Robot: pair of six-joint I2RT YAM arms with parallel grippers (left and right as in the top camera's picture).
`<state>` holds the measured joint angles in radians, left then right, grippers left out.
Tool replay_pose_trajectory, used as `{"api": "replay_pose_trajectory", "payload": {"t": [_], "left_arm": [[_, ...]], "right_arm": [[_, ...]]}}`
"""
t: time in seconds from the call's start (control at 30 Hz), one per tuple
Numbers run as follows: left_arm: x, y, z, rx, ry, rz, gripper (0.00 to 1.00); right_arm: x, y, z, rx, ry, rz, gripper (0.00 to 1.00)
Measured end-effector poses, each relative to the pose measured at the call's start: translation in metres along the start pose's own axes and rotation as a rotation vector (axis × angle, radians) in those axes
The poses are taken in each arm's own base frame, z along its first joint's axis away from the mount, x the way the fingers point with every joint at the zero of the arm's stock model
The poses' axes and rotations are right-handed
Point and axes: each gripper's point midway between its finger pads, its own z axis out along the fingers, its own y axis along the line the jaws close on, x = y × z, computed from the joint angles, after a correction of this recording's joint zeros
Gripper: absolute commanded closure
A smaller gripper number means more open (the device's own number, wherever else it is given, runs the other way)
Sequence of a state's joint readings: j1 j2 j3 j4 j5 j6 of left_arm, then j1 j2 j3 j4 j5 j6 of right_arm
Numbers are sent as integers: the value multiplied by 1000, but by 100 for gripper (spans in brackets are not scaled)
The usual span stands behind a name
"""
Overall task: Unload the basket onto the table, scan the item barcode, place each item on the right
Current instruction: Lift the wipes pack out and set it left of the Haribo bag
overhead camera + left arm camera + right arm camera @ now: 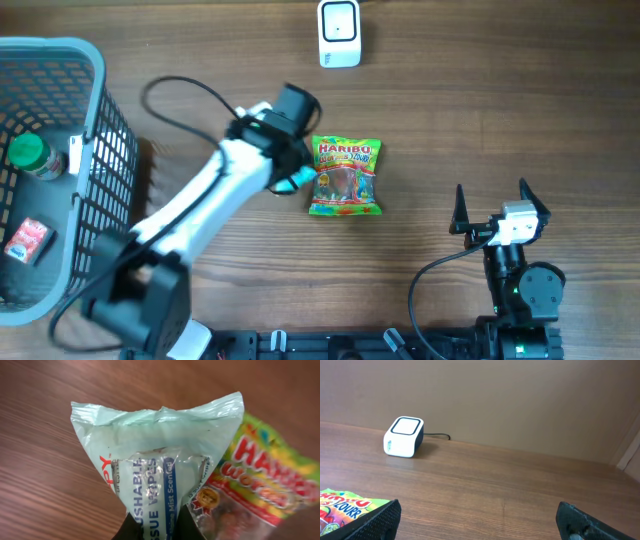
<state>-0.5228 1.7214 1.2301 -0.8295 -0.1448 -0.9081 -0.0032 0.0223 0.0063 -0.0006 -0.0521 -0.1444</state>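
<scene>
Wipes pack point(160, 460) | left gripper point(159, 527) clamped | wrist shows label (overhead doesn't)

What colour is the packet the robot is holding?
The wipes packet is pale mint green with a blue stripe; left wrist view shows it best.

Brown wood-grain table point(420, 120); plain beige wall point(520, 400), perhaps door frame point(631, 452) right

Shop checkout bench — scanner point(339, 33), basket point(60, 44)
</scene>
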Motion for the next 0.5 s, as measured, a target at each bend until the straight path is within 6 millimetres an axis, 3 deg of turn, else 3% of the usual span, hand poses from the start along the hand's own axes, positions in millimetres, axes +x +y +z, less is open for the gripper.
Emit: {"api": "replay_pose_trajectory", "payload": {"t": [0.03,0.1,0.13,0.17,0.2,0.27,0.3,0.4,0.43,0.5], "left_arm": [[7,-4,9,-9,15,18,96],[21,-8,20,-26,41,48,43],[23,-9,20,-26,45,57,21],[24,-7,19,-32,48,56,6],[23,-3,16,-48,53,53,0],[10,9,-5,-93,55,41,0],[-3,8,-22,-84,35,42,0],[-66,-3,-110,33,-117,19,0],[-98,-3,-164,111,-234,-8,0],[-137,21,-243,196,-424,-73,0]], "right_arm": [[0,0,0,0,0,0,0],[0,0,0,0,0,0,0],[0,0,0,0,0,0,0],[0,0,0,0,0,0,0],[0,0,0,0,0,0,0],[0,0,0,0,0,0,0],[0,0,0,0,0,0,0],[0,0,0,0,0,0,0],[0,0,0,0,0,0,0],[0,0,0,0,0,0,0]]}}
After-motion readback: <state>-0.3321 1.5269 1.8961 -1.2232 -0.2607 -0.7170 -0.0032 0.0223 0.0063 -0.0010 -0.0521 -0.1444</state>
